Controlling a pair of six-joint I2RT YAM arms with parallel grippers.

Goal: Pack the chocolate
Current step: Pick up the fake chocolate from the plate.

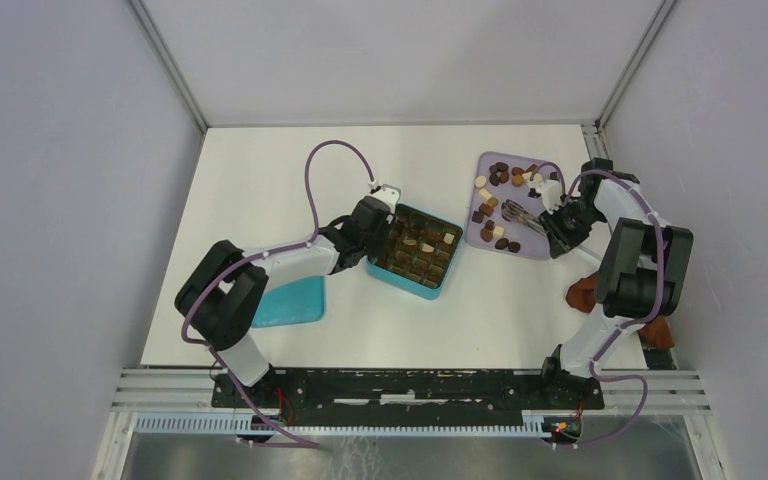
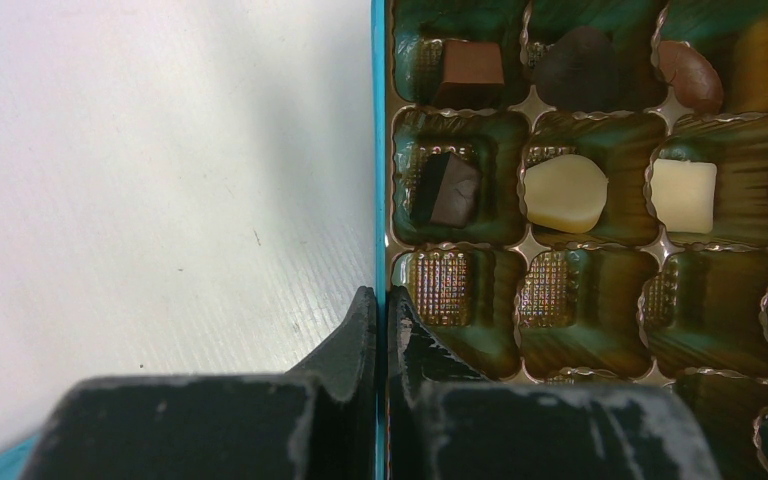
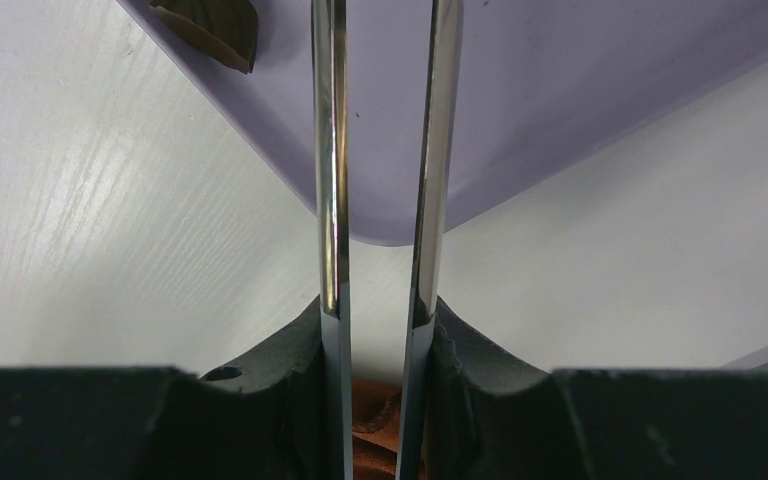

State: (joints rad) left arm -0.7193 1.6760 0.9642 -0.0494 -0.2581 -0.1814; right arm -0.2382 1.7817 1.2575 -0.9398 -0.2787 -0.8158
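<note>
The teal box (image 1: 412,285) holds a gold-green tray with several chocolate pieces, among them a cream one (image 2: 564,192) and a dark one (image 2: 453,188). My left gripper (image 1: 380,240) is shut on the box's left wall (image 2: 379,150), one finger outside and one inside (image 2: 381,300). More chocolate (image 1: 495,175) lies scattered on a lavender plate (image 1: 532,248). My right gripper (image 1: 555,218) at the plate's right edge is shut on metal tongs (image 1: 522,215). In the right wrist view the two tong arms (image 3: 332,150) stand slightly apart over the plate's corner (image 3: 560,90), near a brown piece (image 3: 210,25).
The teal lid (image 1: 290,300) lies on the table left of the box, by the left arm. A reddish-brown cloth (image 1: 582,292) sits under the right arm near the table's right edge. Grey walls close in the table on three sides.
</note>
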